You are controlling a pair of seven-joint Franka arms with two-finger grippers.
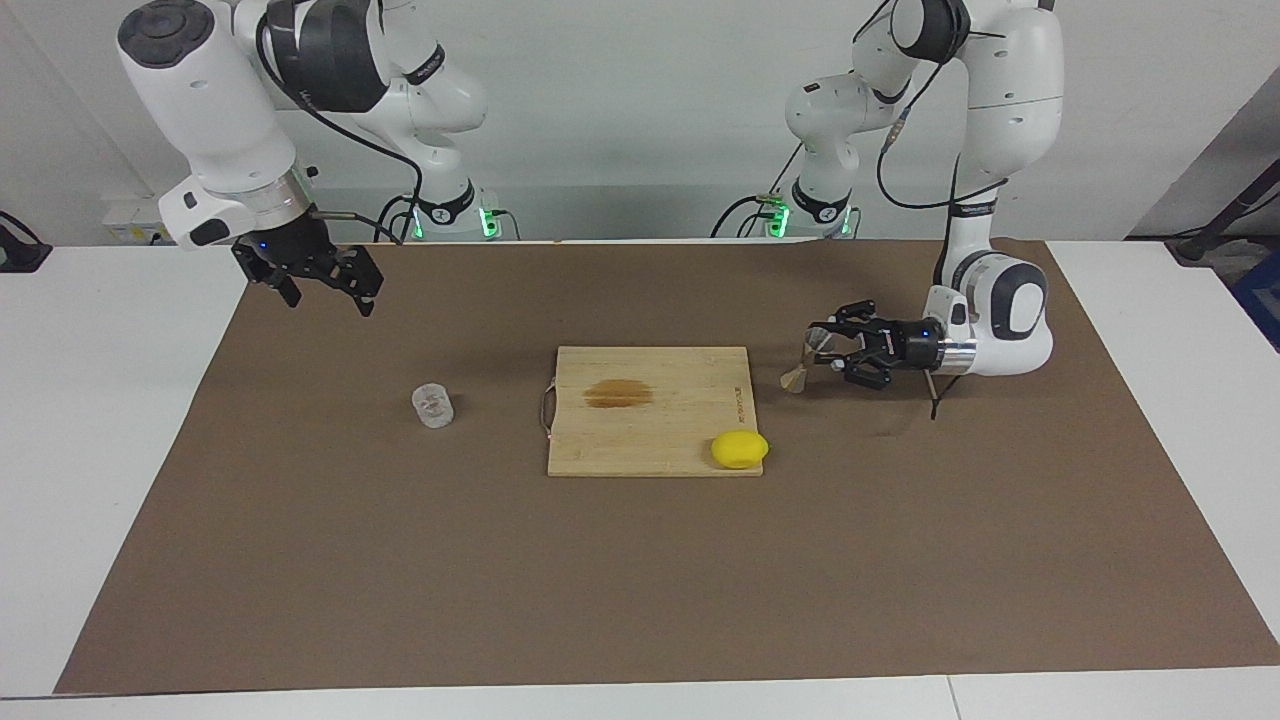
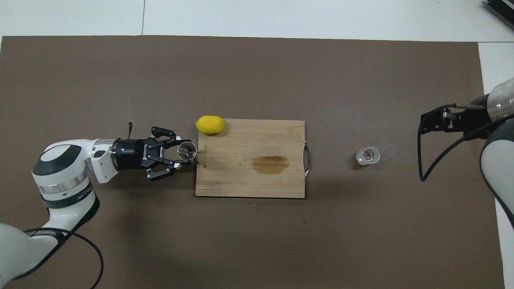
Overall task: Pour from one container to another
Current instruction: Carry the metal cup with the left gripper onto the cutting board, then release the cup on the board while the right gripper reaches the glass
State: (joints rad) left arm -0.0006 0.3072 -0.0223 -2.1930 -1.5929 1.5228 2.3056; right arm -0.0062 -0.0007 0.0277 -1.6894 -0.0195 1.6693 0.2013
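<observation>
I see the wood board (image 1: 650, 410) in the middle. My L gripper (image 1: 826, 348) is clamped on the shiny metal jigger (image 1: 806, 362), two cones w/ a thin waist, tipped, in the air just by the board's edge. The clear ribbed cup (image 1: 433, 405) stands on the mat beside the board's handle end. R gripper (image 1: 322, 284) waits up high w/ fingers wide, holding nothing. Lemon (image 1: 740, 449) sits on a board corner.
</observation>
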